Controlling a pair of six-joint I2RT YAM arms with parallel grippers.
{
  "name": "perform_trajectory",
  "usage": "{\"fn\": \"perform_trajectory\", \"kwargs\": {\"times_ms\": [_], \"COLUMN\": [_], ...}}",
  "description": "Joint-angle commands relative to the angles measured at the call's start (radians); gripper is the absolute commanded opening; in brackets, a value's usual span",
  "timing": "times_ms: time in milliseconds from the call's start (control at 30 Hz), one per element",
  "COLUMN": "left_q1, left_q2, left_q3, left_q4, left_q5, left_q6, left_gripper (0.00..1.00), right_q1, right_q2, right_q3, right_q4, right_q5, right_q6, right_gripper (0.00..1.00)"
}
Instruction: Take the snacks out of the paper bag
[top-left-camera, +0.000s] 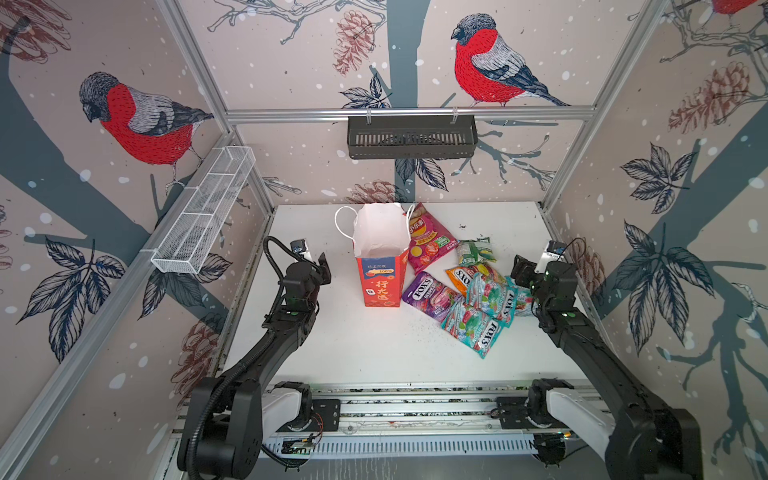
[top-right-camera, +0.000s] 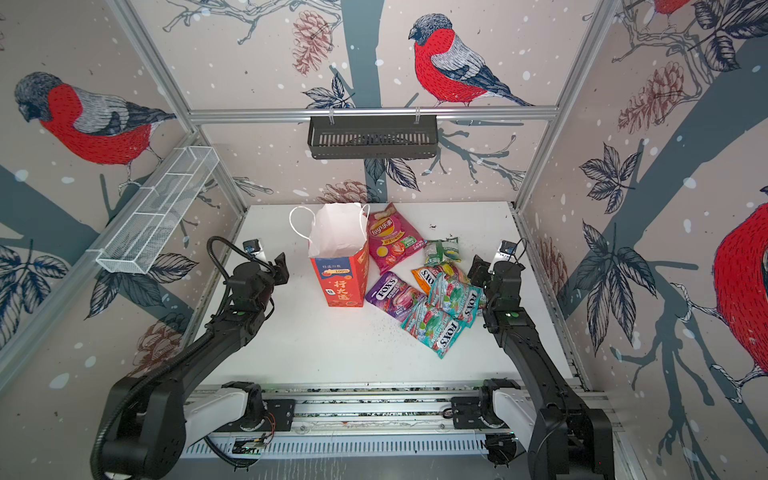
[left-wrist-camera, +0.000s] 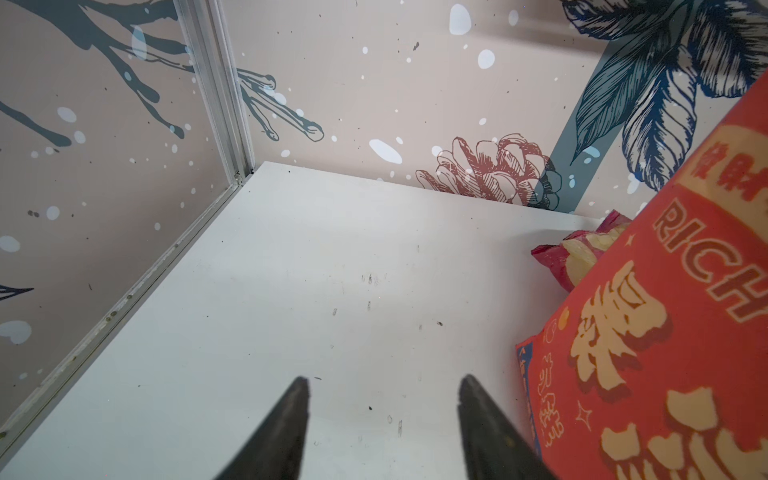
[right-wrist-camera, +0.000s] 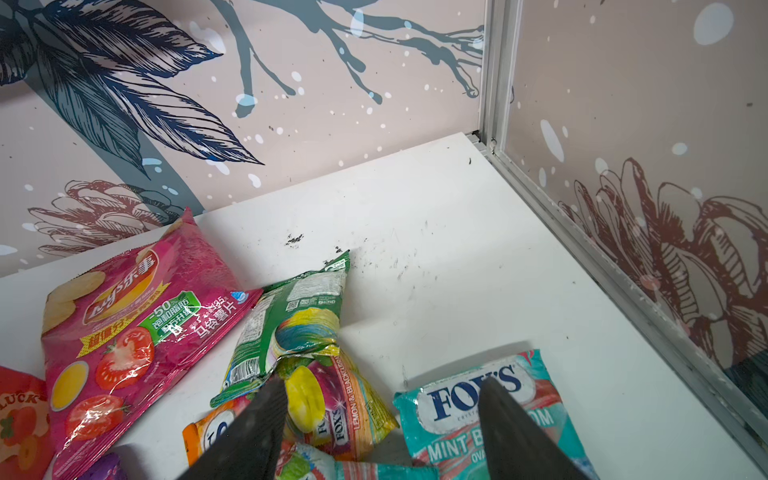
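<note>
jaws: I read both wide, nothing held; left gripper (left-wrist-camera: 386, 379) beside red paper bag (top-left-camera: 380, 282), right gripper (right-wrist-camera: 383, 380) over snacks (top-left-camera: 478, 293) | snacks: on bag's right-arm side, Lay's chip bag (top-left-camera: 428, 245) just beside it | feel: light, glossy, slippery; pinch a crimped edge | text: teal FOX'S pack (right-wrist-camera: 449, 405) reads MINT; bag reads RICH

Bullfinch wallpaper walls (top-left-camera: 291, 62), white tabletop (top-left-camera: 374, 353), black shelf (top-left-camera: 411, 137), wire basket (top-left-camera: 203, 212).
</note>
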Motion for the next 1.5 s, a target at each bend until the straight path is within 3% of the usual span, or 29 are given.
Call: {"fn": "perform_trajectory", "kwargs": {"times_ms": [0, 300, 467, 600, 733, 867, 1100, 1200, 1333, 1467], "left_q1": [0.002, 0.004, 0.003, 0.0, -0.006, -0.006, -0.006, -0.007, -0.006, -0.006], "left_q2": [0.044, 0.087, 0.271, 0.429, 0.416, 0.417, 0.415, 0.415, 0.415, 0.414], "left_q3": [-0.027, -0.259, -0.305, -0.311, -0.319, -0.321, -0.327, -0.328, -0.328, -0.332], "left_q4": [0.149, 0.563, 0.836, 1.006, 0.993, 0.999, 1.005, 1.007, 1.01, 1.01], "left_q5": [-0.057, -0.19, -0.186, -0.154, -0.103, -0.086, -0.087, -0.088, -0.088, -0.091], "left_q6": [0.029, 0.17, 0.205, 0.231, 0.251, 0.257, 0.257, 0.257, 0.257, 0.257], "left_gripper": [0.93, 0.96, 0.96, 0.96, 0.96, 0.96, 0.97, 0.97, 0.97, 0.97], "right_q1": [-0.008, -0.017, -0.022, -0.023, -0.028, -0.028, -0.028, -0.025, -0.022, -0.008], "right_q2": [0.003, -0.039, -0.039, -0.052, -0.072, -0.042, 0.175, 0.243, 0.326, 0.461], "right_q3": [-0.016, -0.068, -0.091, -0.139, -0.218, -0.326, -0.403, -0.385, -0.348, -0.373], "right_q4": [0.099, 0.151, 0.171, 0.227, 0.343, 0.554, 0.931, 1.0, 0.961, 1.156], "right_q5": [0.037, 0.084, 0.128, 0.241, 0.343, 0.36, 0.272, 0.266, 0.219, 0.182], "right_q6": [0.028, 0.021, 0.028, 0.02, -0.004, -0.039, -0.079, -0.115, -0.128, -0.172], "right_gripper": [0.77, 0.78, 0.78, 0.8, 0.83, 0.84, 0.91, 0.92, 0.93, 0.95]}}
